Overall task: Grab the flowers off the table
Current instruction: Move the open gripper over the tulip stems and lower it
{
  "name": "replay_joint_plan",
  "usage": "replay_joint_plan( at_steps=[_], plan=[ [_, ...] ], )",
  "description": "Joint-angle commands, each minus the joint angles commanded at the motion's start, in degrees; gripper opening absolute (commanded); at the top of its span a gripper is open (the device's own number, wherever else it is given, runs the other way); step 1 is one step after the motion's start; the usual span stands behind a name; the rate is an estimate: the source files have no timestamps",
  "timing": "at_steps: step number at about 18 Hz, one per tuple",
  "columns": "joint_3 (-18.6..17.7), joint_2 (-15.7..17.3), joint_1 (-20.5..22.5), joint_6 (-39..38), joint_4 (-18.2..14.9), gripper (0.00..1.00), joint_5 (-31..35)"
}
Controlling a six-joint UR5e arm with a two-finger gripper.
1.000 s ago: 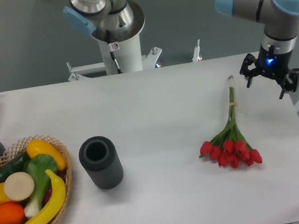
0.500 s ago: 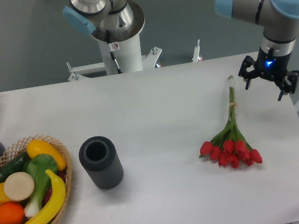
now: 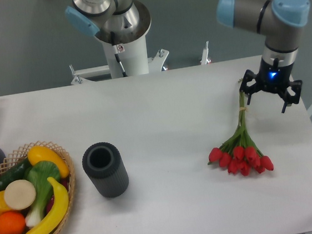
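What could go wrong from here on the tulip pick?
1. The end effector hangs open by the stem tips of the flowers, right of the stem line; closing there could miss the thin stems or catch only a few.
2. A grasp at the far stem end leaves the red heads hanging low, so the bunch may droop, swing or slip out.
3. The flowers lie near the right edge of the table; a nudge could push them toward it.

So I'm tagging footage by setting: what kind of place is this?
Probably a robotics lab bench: a plain white table, a pedestal-mounted robot base, and props such as flowers and a basket of fake-looking produce.
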Motion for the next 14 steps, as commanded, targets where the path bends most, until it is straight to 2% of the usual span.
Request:
replay_joint_plan(
  at_steps=[3, 14],
  plan=[
    [-2.72, -0.7, -0.26, 0.0, 0.09, 1.0, 0.0],
    [-2.38, -6.24, -1.41, 0.0, -0.18, 1.0, 2.55]
  ],
)
